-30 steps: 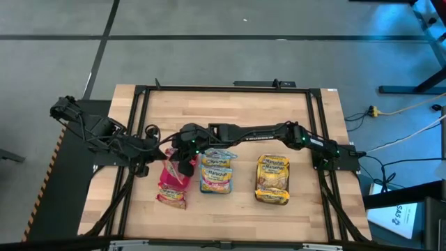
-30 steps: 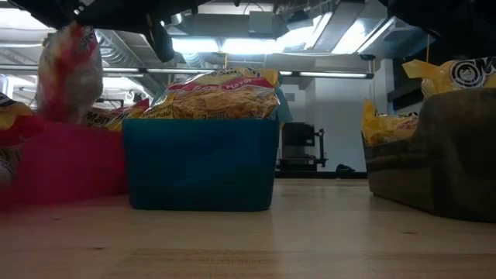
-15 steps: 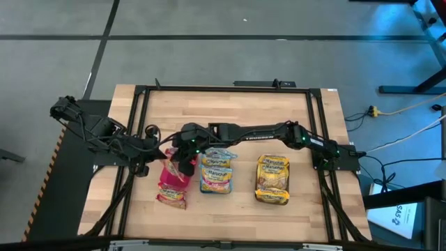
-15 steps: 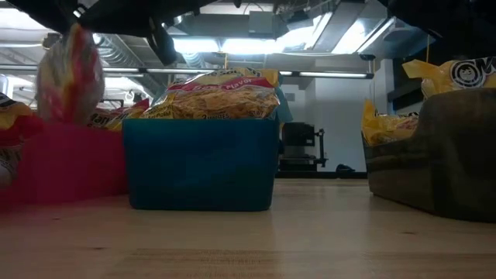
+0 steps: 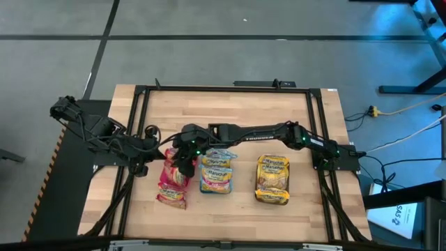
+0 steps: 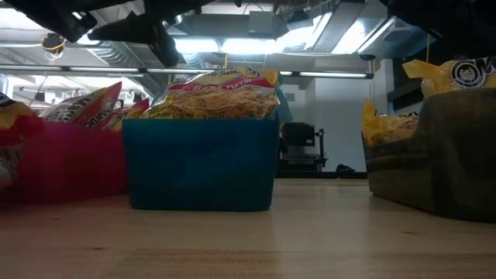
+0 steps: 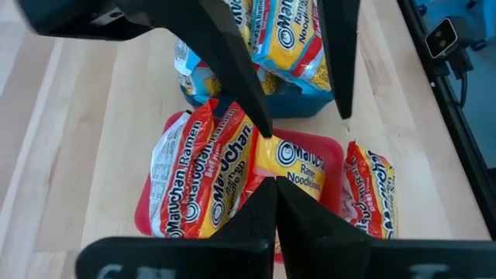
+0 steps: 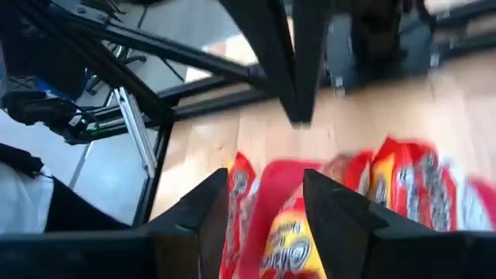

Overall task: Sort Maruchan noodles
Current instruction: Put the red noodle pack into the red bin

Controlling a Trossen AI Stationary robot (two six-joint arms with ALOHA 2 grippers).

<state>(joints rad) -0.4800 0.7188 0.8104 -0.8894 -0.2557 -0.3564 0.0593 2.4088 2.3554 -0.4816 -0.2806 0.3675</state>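
right gripper [image 5: 182,164] hangs directly above the flat red plastic tray [image 5: 171,183], its fingers [image 8: 335,225] spread apart with nothing between them, the red and yellow crinkly maruchan noodle packets [image 8: 291,232] lying straight below the gap. that is the relation the next move turns on: the tray's contents are under this gripper, not off to one side, so a lift or a fresh reach would both start from a plain vertical line. left gripper [image 7: 273,203] sits just beside the same tray on its outer side, fingers pressed together and holding nothing, looking across the red packets [image 7: 203,180] toward the teal plastic tray [image 7: 256,101] beyond. from above, the red tray's long axis runs toward the table's near edge, with the teal tray [image 5: 217,174] just beside it and the dark grey tray [image 5: 272,180] of yellow packets well apart, on the right arm's side. both arms are close to the red tray; by my reading the right one is the nearer, being over it rather than next to it.
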